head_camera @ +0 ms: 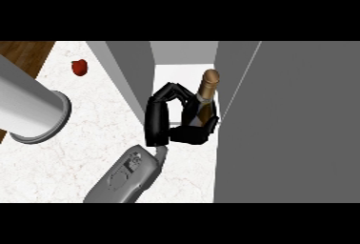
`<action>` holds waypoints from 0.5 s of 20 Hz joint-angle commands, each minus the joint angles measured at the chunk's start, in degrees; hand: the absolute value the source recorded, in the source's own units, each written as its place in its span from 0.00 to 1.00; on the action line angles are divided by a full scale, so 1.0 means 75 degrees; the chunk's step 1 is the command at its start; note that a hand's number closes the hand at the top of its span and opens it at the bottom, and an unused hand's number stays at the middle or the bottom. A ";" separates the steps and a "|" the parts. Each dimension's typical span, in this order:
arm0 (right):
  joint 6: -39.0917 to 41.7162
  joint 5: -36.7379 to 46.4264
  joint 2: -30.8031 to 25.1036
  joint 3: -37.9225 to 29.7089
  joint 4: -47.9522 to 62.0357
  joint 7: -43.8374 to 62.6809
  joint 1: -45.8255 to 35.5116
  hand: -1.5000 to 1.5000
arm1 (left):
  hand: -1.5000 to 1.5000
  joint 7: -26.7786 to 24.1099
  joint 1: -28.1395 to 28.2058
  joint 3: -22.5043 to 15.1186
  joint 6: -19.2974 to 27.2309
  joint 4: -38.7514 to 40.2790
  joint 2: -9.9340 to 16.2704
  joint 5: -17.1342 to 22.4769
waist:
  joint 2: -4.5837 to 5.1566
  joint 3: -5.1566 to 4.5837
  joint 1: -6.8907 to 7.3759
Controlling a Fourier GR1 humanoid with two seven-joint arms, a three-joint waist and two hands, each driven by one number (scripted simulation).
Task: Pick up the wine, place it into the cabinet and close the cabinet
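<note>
Standing upright inside cabinet point(134, 71) opening, wine bottle point(206, 95) is gripped by left robot hand point(169, 121), fingers curled round its body. Cabinet door point(281, 119) seen open at right. Small red object point(80, 67) lies apart on white bench point(56, 162).

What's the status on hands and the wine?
One robot hand, curled round the wine bottle, at the open cabinet. Left hand. Bottle upright. Red object far off on the counter.
</note>
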 commanded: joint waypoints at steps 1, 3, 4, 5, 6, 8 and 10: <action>0.0141 -0.0851 -0.0118 -0.0367 -0.0732 0.0155 0.0260 0.00 | 1.00 -0.0300 0.0300 -0.0013 0.0075 -0.0016 -0.0008 -0.0140 | -0.0008 0.0002 0.0045; 0.0030 -0.0355 0.0131 -0.0073 -0.0512 -0.0126 0.0195 0.00 | 1.00 -0.0386 0.0108 0.0549 -0.0281 0.0299 -0.0008 0.0013 | 0.0001 0.0001 0.0052; 0.0183 -0.0493 0.0094 -0.0130 -0.0942 -0.0039 0.0761 0.00 | 1.00 -0.0175 -0.0023 0.0785 -0.0381 0.0140 0.0158 -0.0136 | -0.0009 0.0003 0.0040; 0.0079 -0.0681 0.0090 -0.0111 -0.1203 0.0154 0.0664 0.00 | 1.00 -0.0453 -0.0141 0.1056 -0.0664 0.0648 0.0016 0.0117 | -0.0002 0.0000 -0.0005; 0.0048 -0.0477 0.0192 -0.0021 -0.1043 0.0078 0.0800 0.00 | 1.00 -0.0327 -0.0556 0.0674 -0.0151 0.0723 -0.0007 0.0277 | 0.0001 0.0001 -0.0019; 0.0016 -0.0450 0.0167 0.0010 -0.1158 0.0181 0.0775 0.00 | 1.00 -0.0436 -0.0336 0.0833 -0.0332 0.0666 -0.0007 0.0251 | -0.0007 0.0001 0.0017; 0.0361 -0.1046 -0.0131 -0.0592 -0.0888 -0.0065 0.0815 0.00 | 1.00 -0.0496 -0.0504 0.1402 -0.0956 0.1125 0.0196 0.0324 | 0.0001 0.0003 -0.0002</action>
